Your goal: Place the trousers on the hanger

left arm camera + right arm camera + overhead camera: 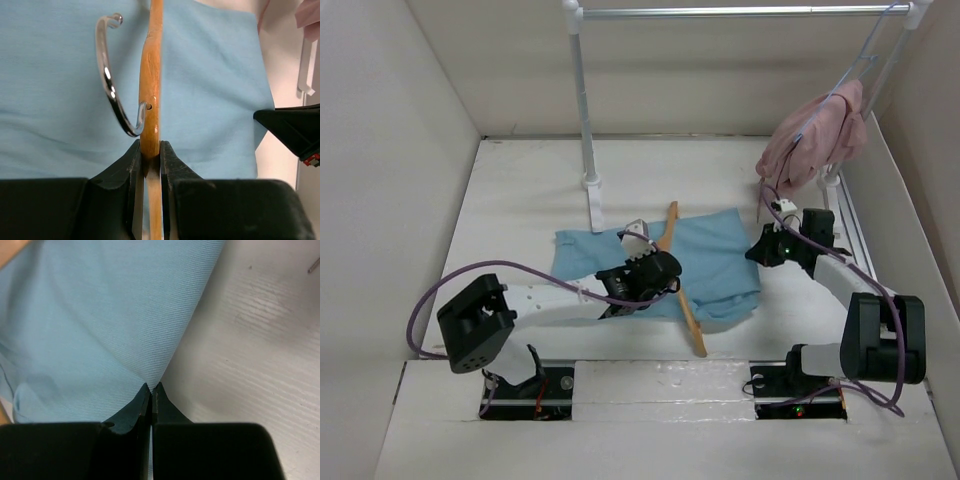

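Lying on white table (520, 195): trousers (720, 262).

Left claw (150, 150) and right claw (151, 388) are both clamped closed, held low.

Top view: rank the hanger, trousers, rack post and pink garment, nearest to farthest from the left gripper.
1. hanger, clamped in the left gripper.
2. trousers, spread just beneath it.
3. rack post, back-left.
4. pink garment, hanging at the far back-right.
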You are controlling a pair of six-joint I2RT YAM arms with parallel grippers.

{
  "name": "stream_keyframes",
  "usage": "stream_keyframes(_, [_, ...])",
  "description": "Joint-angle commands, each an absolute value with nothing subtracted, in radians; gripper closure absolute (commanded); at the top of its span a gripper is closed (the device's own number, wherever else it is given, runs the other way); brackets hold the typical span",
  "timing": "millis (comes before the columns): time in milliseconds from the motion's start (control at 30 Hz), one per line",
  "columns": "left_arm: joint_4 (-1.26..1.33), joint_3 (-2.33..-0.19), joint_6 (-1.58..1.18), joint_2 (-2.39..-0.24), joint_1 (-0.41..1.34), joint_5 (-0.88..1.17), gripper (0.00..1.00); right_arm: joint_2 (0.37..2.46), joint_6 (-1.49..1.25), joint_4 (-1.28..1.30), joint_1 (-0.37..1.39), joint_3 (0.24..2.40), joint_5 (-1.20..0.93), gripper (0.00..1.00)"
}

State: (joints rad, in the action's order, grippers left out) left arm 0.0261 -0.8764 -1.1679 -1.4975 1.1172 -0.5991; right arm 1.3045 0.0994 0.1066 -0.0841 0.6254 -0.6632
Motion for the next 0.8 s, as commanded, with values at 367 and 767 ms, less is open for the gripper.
stream_keyframes(367, [-0.250, -0.781, -0.957, -1.301, 1.049, -0.686, 1.00, 1.365, 0.192, 0.123, -0.176, 0.687, -0.607, 1.00])
stream_keyframes(767, [-0.322, -1.087, -0.833, -1.400, 1.085, -0.719, 1.00, 1.364, 0.201, 0.144, -0.167, 0.658, -0.595, 1.00])
